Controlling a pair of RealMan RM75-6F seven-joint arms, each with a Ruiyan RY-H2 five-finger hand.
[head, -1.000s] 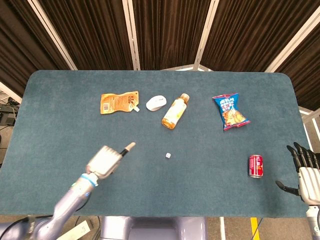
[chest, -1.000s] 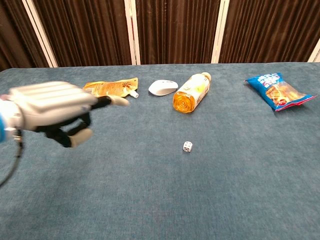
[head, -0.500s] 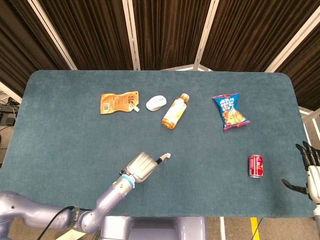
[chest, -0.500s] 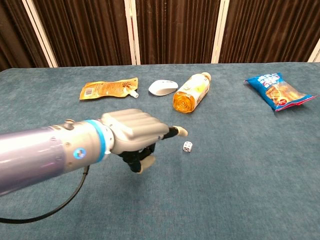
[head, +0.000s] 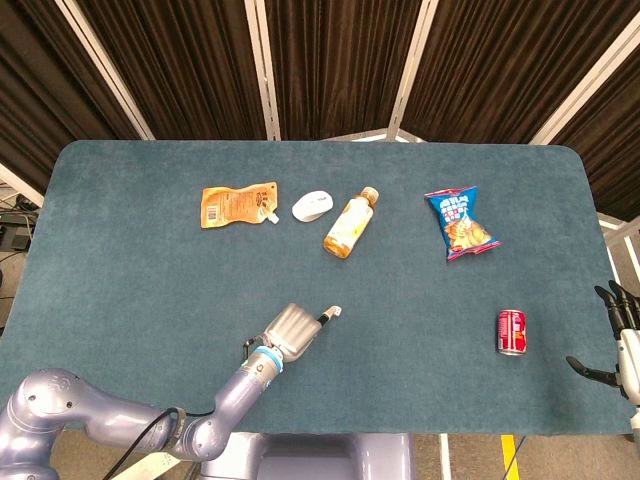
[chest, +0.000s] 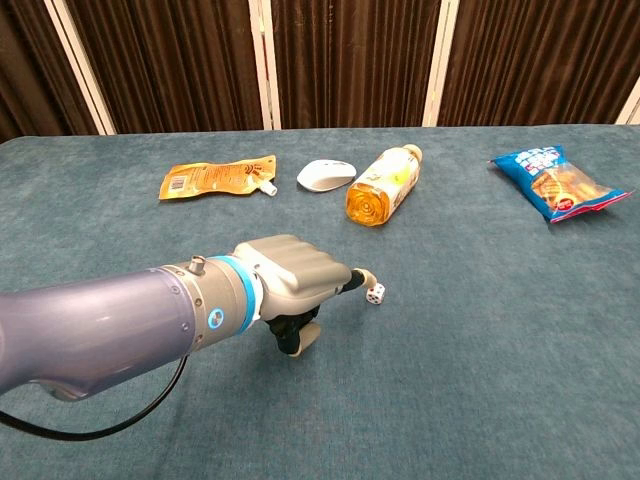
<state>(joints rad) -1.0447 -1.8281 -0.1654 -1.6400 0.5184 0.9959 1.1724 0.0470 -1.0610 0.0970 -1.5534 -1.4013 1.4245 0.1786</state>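
Dice (chest: 375, 293) could skid off across the tabletop (chest: 480, 380) if the left hand (chest: 295, 285), curled with one fingertip out and holding nothing, nudges it sideways.

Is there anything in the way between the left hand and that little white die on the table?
Nothing visible stands between them. The left hand reaches toward the die with one outstretched fingertip right beside it, only bare table around. The bottle and mouse lie farther back, out of the way.

No print on any package is sharp enough to read.
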